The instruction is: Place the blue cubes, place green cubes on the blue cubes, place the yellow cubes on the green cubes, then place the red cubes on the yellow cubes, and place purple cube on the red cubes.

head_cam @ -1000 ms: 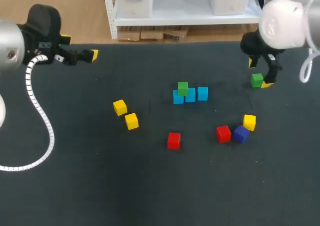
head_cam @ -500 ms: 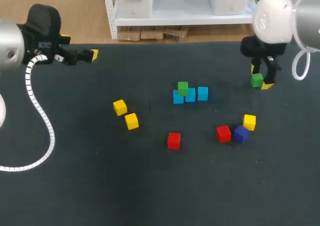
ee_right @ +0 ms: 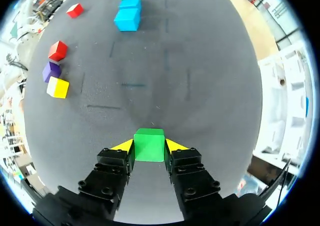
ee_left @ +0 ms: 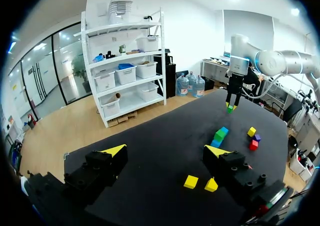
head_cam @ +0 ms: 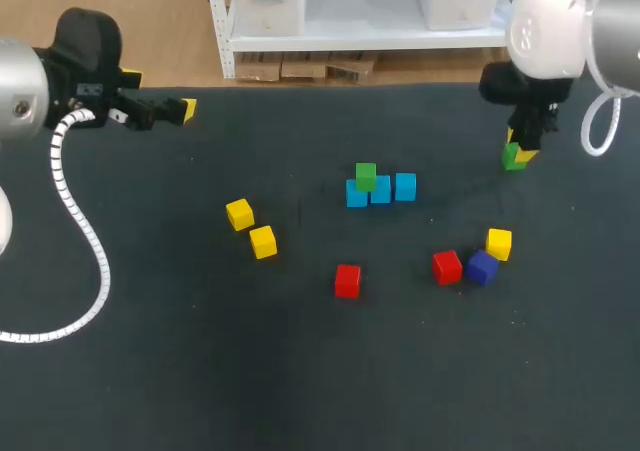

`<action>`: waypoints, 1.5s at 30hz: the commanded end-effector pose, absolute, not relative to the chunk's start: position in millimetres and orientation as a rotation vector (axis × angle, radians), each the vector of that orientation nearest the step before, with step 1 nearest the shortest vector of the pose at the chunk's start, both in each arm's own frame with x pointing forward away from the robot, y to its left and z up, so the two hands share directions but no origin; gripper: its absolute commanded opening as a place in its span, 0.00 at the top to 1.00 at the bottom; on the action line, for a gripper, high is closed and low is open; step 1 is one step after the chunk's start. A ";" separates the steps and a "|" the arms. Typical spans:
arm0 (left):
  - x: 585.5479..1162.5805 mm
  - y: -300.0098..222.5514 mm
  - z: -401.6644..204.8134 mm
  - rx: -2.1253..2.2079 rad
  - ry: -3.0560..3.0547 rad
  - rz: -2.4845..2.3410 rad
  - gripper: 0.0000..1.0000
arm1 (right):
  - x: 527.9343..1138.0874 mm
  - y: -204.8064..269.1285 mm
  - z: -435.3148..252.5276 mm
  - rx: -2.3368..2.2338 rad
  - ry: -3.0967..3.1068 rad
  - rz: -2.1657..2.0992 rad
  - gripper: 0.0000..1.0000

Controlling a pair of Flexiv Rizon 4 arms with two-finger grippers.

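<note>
Three blue cubes stood in a row with one green cube across the end one and the middle one, my right gripper pinched the second green cube well apart from them, my left gripper was spread and empty, and three yellow cubes, two red cubes and one purple cube were not yet stacked.

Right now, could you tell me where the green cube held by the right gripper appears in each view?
Head view: green cube far right, in the right gripper.
Left wrist view: green cube beyond the blue cubes.
Right wrist view: green cube in the right gripper.
Shared landmark: the blue cubes.
</note>
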State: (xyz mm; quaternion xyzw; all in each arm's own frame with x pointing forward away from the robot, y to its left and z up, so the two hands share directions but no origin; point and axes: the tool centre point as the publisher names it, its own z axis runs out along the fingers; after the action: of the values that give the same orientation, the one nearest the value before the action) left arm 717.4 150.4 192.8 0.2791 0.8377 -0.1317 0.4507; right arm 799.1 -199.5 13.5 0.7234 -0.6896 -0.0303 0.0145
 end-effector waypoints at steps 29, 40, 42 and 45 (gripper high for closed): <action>717.7 153.4 191.3 0.695 2.061 -0.339 0.00 | 765.3 -65.3 83.0 2.231 -2.139 -0.089 1.00; 717.7 153.4 191.3 0.695 2.061 -0.339 0.00 | 757.9 -44.1 69.2 2.241 -2.156 -0.180 1.00; 717.7 153.4 191.3 0.695 2.061 -0.339 0.00 | 757.0 -39.7 68.0 2.256 -2.138 -0.184 1.00; 717.7 153.4 191.3 0.695 2.061 -0.339 0.00 | 755.6 -32.7 67.3 2.267 -2.125 -0.189 1.00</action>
State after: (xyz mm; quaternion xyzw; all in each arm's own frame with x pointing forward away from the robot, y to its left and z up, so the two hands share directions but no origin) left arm 717.3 150.2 192.8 0.2787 0.8379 -0.1311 0.4506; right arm 754.4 -37.7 67.8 0.7269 -0.6839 -0.0615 0.0110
